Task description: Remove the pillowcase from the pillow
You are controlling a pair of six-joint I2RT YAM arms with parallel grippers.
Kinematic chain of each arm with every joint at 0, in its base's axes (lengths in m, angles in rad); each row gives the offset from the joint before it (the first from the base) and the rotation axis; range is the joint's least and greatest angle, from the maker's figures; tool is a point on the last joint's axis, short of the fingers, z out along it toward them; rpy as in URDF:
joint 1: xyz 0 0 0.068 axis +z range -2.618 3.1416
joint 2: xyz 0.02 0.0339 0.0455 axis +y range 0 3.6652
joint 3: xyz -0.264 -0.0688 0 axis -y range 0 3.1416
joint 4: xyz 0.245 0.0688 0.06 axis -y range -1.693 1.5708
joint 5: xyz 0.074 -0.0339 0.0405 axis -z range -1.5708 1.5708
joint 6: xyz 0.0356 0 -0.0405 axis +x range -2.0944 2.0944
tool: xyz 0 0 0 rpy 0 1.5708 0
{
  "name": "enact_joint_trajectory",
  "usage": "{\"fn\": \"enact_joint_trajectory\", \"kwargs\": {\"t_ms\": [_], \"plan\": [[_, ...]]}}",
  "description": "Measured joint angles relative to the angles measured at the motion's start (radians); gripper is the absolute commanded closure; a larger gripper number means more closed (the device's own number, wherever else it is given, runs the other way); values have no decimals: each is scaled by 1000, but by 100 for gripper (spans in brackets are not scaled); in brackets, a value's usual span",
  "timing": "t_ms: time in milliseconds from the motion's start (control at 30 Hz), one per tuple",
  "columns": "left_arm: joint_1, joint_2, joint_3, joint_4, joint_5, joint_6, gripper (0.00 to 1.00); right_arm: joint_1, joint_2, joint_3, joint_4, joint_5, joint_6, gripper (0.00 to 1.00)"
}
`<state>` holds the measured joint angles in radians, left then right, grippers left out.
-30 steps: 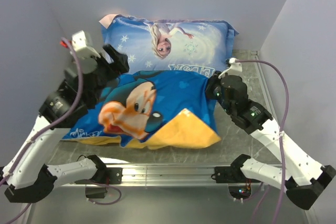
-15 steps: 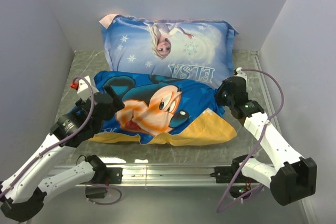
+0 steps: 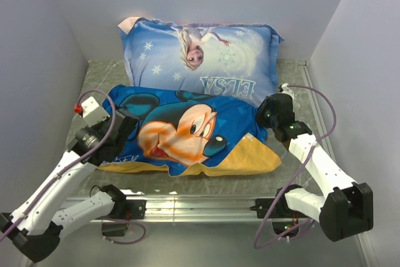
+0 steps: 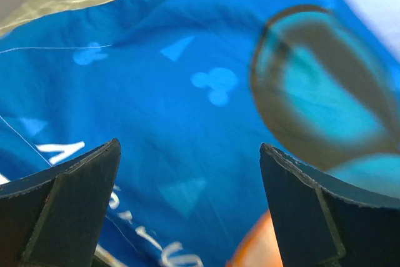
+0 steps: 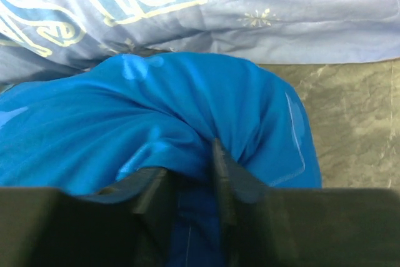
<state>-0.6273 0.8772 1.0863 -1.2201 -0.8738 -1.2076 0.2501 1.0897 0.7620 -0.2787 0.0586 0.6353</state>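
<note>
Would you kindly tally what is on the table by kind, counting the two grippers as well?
Mickey-print pillowcase: 1
Elsa-print pillow: 1
Grippers: 2, the left gripper and the right gripper
Total: 4

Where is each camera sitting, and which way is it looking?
Top camera: high above, looking down at the blue Mickey-print fabric pillowcase and light blue Elsa-print pillow; left gripper and right gripper show.
Left wrist: close over the pillowcase, left gripper open.
Right wrist: low, facing the Elsa pillow; right gripper pinching the pillowcase.
All three share the pillowcase.
</note>
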Motion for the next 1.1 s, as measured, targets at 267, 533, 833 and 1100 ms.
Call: {"fn": "enact_joint_trajectory", "kwargs": {"t_ms": [267, 533, 833, 1100], "plan": [[233, 3, -151, 211, 217, 251, 3, -2, -12, -26, 43, -26, 4, 34], [285, 40, -184, 372, 384, 370, 50, 13, -99, -48, 43, -69, -5, 19], [290, 31, -202, 438, 462, 422, 99, 375, -371, -60, -61, -2, 11, 13], [292, 0, -205, 455, 523, 429, 99, 483, -498, -132, -254, 97, 87, 8]]}}
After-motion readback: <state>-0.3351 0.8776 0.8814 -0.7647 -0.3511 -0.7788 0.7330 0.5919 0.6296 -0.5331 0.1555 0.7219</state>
